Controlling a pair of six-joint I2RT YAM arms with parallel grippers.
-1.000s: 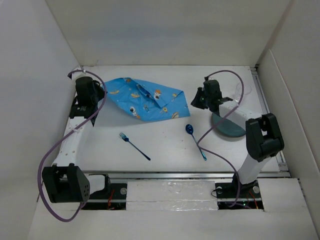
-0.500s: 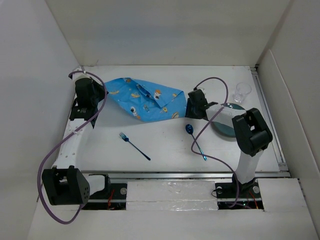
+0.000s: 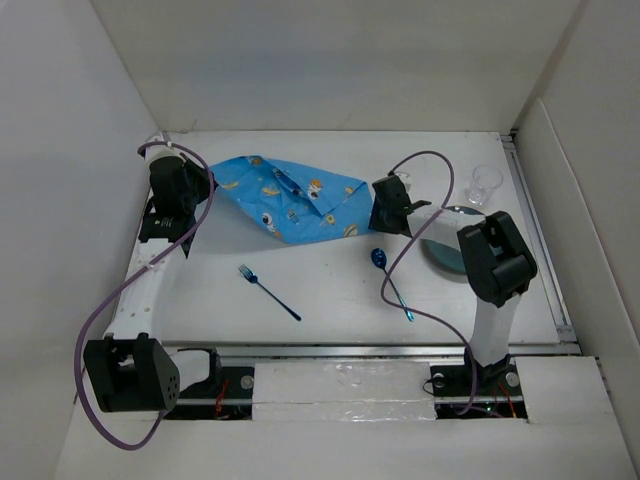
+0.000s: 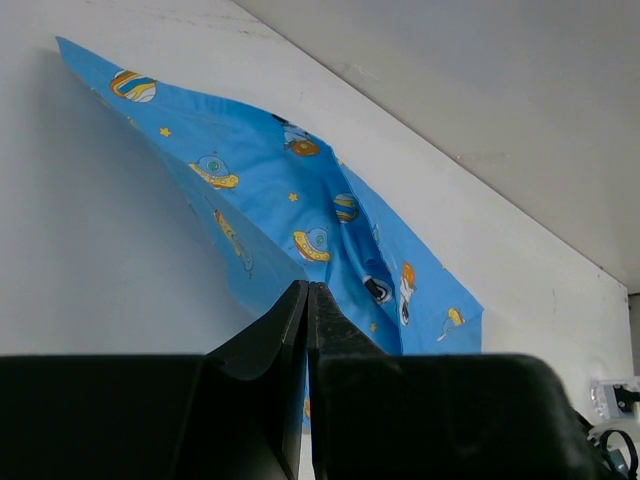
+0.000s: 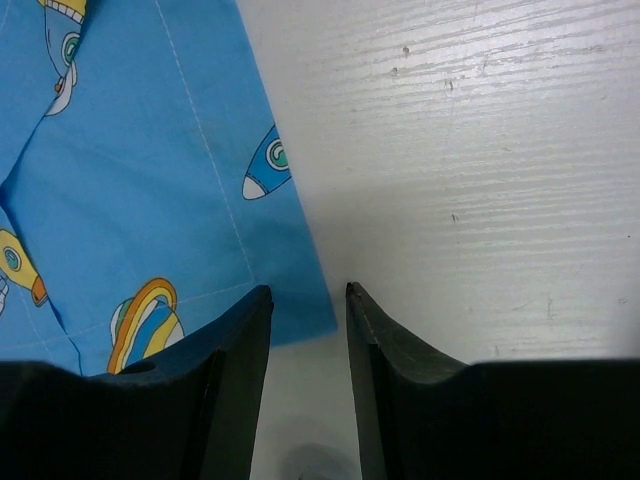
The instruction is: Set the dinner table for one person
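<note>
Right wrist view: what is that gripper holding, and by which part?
Nothing. The right gripper is open, astride the corner of the placemat, which lies flat on the table, not gripped.

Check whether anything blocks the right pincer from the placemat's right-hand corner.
Nothing visible does. The right pincer hangs open right at the blue placemat corner, with only bare white table beside it. The blue spoon lies nearer the arm bases, off that path.
</note>
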